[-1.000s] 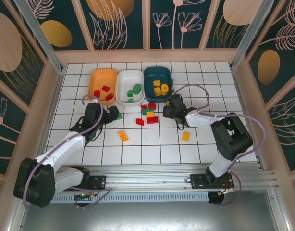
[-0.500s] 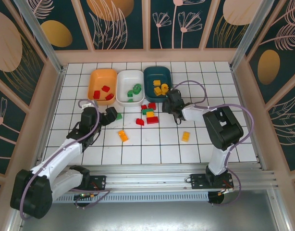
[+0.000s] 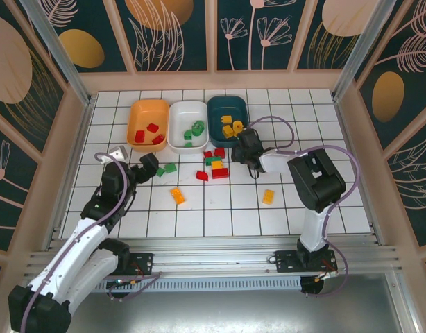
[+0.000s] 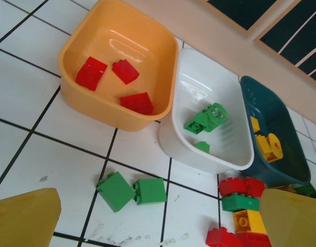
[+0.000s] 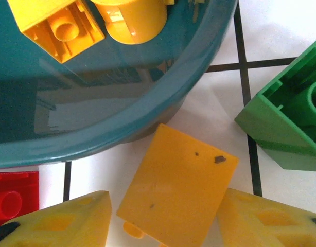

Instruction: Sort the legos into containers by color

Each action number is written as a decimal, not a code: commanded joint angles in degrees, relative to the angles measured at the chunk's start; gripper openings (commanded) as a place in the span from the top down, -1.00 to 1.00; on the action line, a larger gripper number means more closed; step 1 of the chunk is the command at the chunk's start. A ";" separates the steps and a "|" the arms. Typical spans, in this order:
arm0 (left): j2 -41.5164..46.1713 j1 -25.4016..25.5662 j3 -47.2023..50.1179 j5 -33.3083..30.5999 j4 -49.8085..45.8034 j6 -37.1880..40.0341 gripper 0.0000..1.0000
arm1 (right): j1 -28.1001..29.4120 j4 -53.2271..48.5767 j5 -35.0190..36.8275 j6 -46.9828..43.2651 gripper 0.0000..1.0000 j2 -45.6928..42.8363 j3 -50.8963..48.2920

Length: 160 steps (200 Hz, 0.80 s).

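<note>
Clearly, a yellow brick (image 5: 176, 180) is lying flat on the bench (image 5: 220, 103), just outside the rim of the teal tray (image 5: 147, 118). The right gripper (image 5: 165, 213) is straddling it, its jaws standing partly apart at the brick's two sides; I cannot tell whether they are pressing yet. Being light, rigid and glossy, and sitting askew to the fingers, the brick is likely to twist or skid. Its opposite side walls are looking like the place to pinch. The left gripper (image 4: 158, 216) is hanging wide and empty.
</note>
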<state>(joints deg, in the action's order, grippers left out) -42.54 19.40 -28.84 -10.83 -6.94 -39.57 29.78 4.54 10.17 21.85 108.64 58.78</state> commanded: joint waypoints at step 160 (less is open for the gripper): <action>-5.61 -0.33 -0.36 3.21 4.21 -1.28 -0.97 | 1.25 0.66 6.80 2.29 0.45 -15.03 -9.22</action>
<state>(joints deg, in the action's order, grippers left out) -46.44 19.40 -30.55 -9.91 -6.39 -39.68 30.74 6.13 13.78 23.11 99.74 51.07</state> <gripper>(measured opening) 0.985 0.328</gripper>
